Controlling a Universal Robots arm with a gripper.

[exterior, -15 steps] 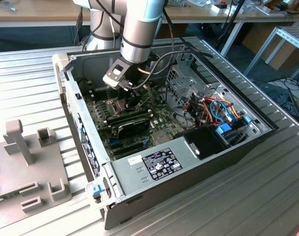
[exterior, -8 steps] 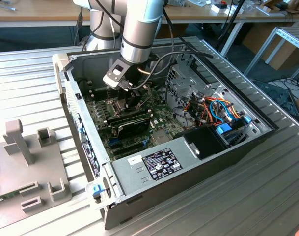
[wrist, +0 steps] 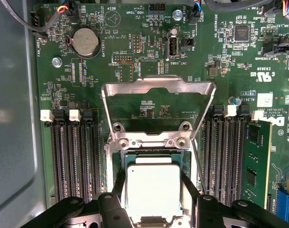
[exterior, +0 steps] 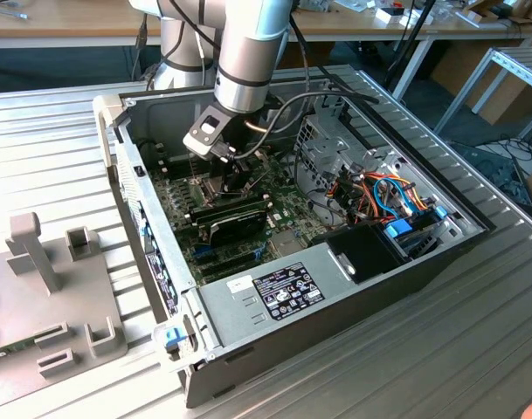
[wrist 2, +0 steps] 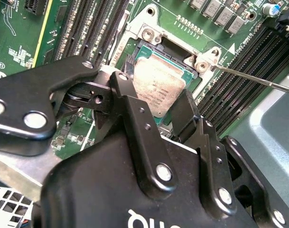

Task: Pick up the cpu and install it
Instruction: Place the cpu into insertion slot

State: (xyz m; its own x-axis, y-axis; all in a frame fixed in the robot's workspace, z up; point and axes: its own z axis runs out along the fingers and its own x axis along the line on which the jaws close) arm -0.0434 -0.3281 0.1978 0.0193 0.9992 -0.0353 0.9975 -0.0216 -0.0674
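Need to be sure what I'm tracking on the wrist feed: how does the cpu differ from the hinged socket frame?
The cpu is a solid square with a dull grey top; the socket frame is brighter metal with an open centre that shows the motherboard through it. The cpu lies flat, while the socket frame is swung open, clear of it. Both are silvery metal.

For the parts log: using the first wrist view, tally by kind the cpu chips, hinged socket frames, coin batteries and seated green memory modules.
cpu: 1
hinged socket frame: 1
coin battery: 1
green memory module: 1
Total: 4
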